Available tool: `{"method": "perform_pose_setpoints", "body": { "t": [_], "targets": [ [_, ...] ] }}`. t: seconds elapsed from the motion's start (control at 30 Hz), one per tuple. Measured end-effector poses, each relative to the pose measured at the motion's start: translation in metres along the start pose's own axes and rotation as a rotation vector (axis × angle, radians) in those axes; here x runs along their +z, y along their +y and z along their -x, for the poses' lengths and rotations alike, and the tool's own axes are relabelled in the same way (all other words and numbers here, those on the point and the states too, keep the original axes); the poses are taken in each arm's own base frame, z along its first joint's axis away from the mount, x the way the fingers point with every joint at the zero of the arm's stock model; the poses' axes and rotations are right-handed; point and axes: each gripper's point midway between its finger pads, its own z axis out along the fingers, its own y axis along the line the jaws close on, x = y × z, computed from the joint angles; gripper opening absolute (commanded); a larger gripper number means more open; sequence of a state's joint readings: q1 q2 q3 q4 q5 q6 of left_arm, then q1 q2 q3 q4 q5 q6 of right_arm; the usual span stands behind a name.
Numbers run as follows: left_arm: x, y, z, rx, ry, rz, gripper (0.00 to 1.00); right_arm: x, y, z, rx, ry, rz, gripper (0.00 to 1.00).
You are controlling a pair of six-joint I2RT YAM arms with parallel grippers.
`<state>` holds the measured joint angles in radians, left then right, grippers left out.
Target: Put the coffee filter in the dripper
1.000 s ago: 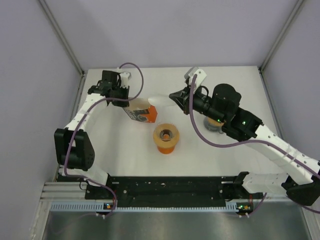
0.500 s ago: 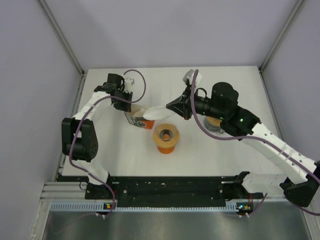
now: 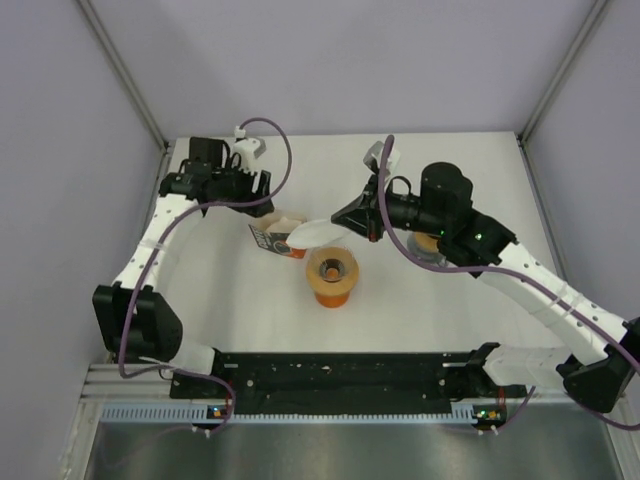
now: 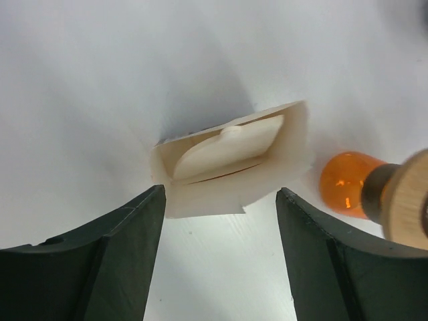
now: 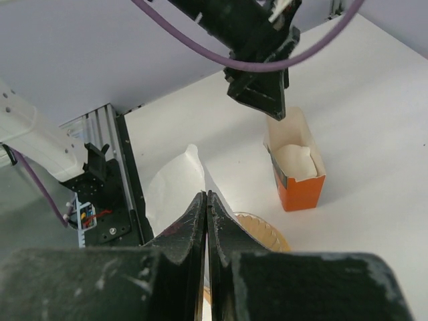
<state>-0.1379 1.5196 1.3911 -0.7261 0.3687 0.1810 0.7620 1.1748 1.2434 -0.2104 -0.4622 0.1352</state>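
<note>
The right hand point(image 3: 347, 222) is clenched on the filter point(image 3: 318, 235) and holds the white paper in the air, just by the far-left rim of the dripper point(image 3: 332, 275). The left hand point(image 3: 252, 195) is released, its fingers spread wide near the carton point(image 3: 272, 238) on the table point(image 3: 460, 170).

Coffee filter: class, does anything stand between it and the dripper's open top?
Nothing visible does. The coffee filter, pinched in the right pincer, hangs near the dripper; the orange carton stands off to the side.
</note>
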Motion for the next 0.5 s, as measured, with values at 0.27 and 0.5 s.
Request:
{"method": "perform_pose_setpoints", "body": {
  "t": [0.27, 0.5],
  "targets": [
    [-0.089, -0.088, 0.049, 0.206, -0.25, -0.348, 0.77, 0.004, -0.004, -0.006, 0.01, 0.017, 0.004, 0.0],
    [-0.125, -0.148, 0.051, 0.366, -0.292, -0.54, 0.79, 0.009, -0.008, -0.012, 0.02, 0.035, 0.003, 0.0]
  ]
}}
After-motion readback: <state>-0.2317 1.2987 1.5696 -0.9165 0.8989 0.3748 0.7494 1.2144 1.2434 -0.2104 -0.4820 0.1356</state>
